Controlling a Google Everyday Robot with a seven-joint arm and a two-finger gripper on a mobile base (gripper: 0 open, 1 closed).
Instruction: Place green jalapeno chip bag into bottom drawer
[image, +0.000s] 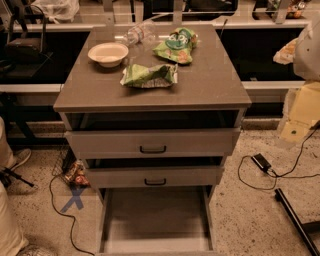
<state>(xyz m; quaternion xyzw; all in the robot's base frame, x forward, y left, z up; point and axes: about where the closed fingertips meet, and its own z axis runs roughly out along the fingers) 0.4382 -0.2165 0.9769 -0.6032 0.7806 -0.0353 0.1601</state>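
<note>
Camera view shows us a task not yet begun: the green jalapeno chip bag (149, 75) lies crumpled mid-bench (210, 85), just nearer than the bowl (108, 53), and the bottom drawer (156, 220) stands pulled out below. Grasping, carrying and dropping all remain. A pale bulk (307, 47) at the right edge may be the arm, well apart. We can find the gripper in frame there, spread open.

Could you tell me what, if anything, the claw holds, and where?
Nothing: the claw is open at the right edge of the view. The green jalapeno chip bag lies unheld on the cabinet.
</note>
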